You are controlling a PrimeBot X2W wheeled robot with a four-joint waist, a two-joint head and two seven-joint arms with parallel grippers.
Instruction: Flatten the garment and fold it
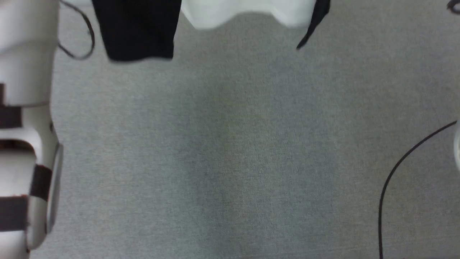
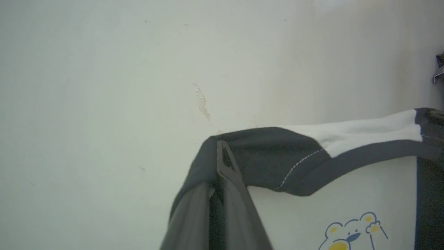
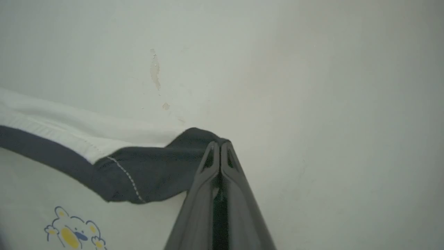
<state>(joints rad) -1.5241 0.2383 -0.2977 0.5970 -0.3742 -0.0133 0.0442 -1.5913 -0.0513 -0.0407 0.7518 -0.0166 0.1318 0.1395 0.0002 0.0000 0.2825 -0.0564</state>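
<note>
Two grippers, two pinches: both are clamped onto the garment (image 2: pixel 274 156), a soft two-tone T-shirt with a white fabric body, black sleeves and black edging. My left gripper (image 2: pixel 220 152) has its long dark fingers pressed together on a fold of the black cloth, which drapes over one finger and hides only its tip. From there the shirt stretches off to the right of the left wrist view. First comes a black band with a line of white stitching, then a white band. Below them is the white panel with a small blue-and-yellow cartoon bear print (image 2: pixel 350 236).

On the other side, my right gripper (image 3: pixel 220 147) is closed just as tightly, tips touching, with black cloth bunched right at them. The shirt runs off to the left of that view. Behind it all stands a plain pale wall (image 2: pixel 86 86) with a little chipped patch of paint (image 2: pixel 203 104).

Looking down from the head, the shirt's lower part dangles along the top of the view. There is a black sleeve (image 1: pixel 138 32) on the left, the wavy white hem (image 1: pixel 244 14) in the middle and a thin black strip (image 1: pixel 316 21) to the right, all over a flat grey carpet-like surface (image 1: pixel 230 162). My pale left forearm (image 1: pixel 25 126) lines the left edge, and a thin black cable (image 1: pixel 399 165) curves across the lower right.
</note>
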